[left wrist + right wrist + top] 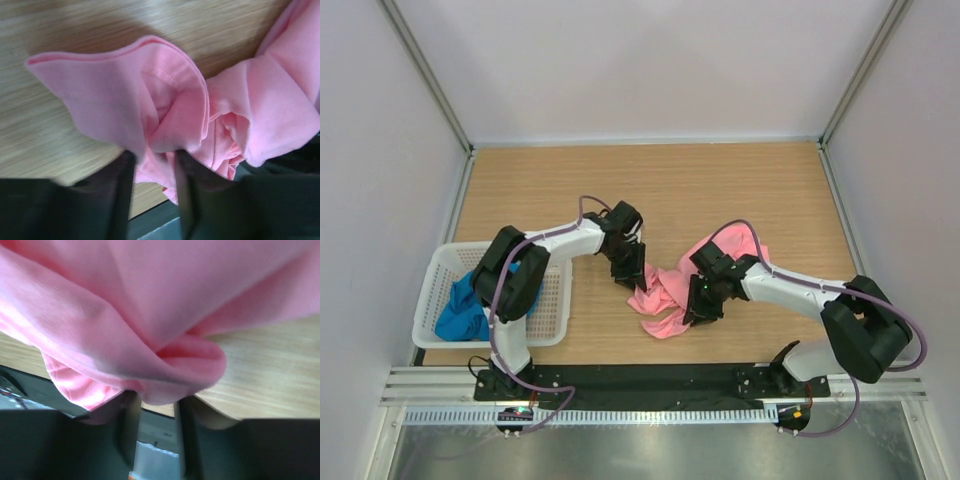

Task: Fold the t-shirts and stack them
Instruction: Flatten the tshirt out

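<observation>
Some of the blue t-shirt (460, 316) lay hidden. Left tool (154, 159) and right tool (156, 401) were both closing on the pink t-shirt (665, 298).

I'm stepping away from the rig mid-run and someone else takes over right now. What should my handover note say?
Left gripper: closing on a bunch of the pink t-shirt at its left edge.
Right gripper: jaws around a fold on the shirt's right side; a firm grip cannot be confirmed.
Pink t-shirt: crumpled on the table, between the arms.
Blue t-shirt: heaped in the white basket at the table's left.
Done: nothing folded or stacked.
Left: spread and fold pink, fetch and fold blue, stack both.
</observation>
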